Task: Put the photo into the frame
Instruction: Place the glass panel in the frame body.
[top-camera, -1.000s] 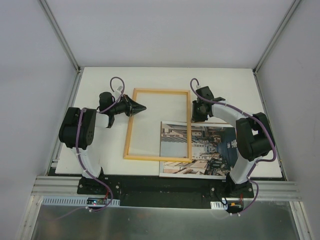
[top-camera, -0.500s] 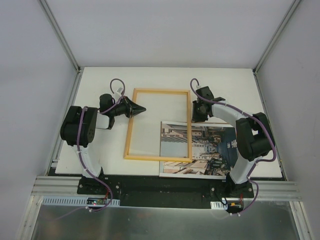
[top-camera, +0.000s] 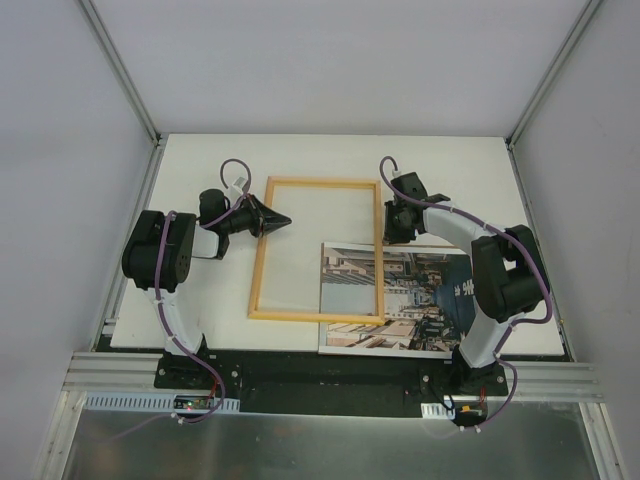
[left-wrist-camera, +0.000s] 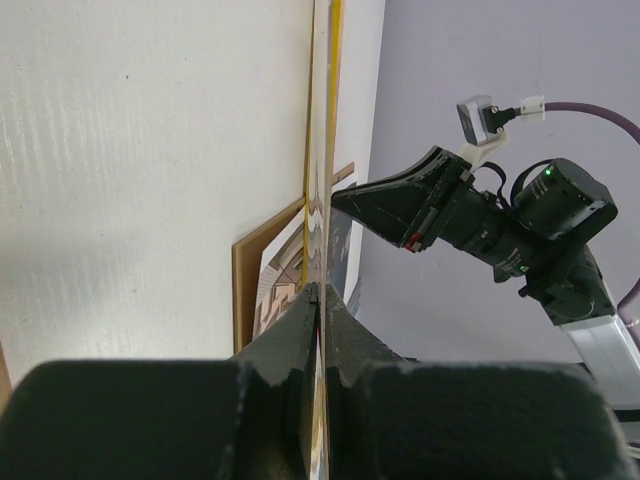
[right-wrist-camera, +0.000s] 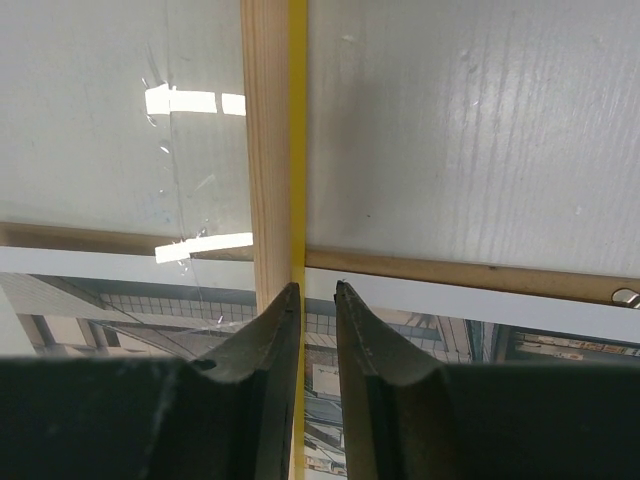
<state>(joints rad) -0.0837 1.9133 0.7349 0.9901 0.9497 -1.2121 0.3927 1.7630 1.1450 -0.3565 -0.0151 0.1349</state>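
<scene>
Here, the photo (top-camera: 410, 300) lies picture-side up at the near right of the worktop (top-camera: 450, 170), its left part beneath the right rail of the frame (top-camera: 262, 270), which lies wood-coloured back up. The left hand (top-camera: 283, 217) is clamped on the left rail. The right hand (top-camera: 391, 237) stands over the right rail, jaws narrowly apart, grip uncertain. Likely hazards: an uneven pull could twist the thin frame, or the dragged rail could crease the print.

1. A white table (top-camera: 190, 165) stands inside pale grey walls (top-camera: 330, 60) on its far, left and right sides.
2. A brown hardboard panel (right-wrist-camera: 450, 272) lies flat toward the table's near right corner, with only a narrow margin showing.
3. An aluminium rail (top-camera: 110, 372) runs along the table's near edge.
</scene>
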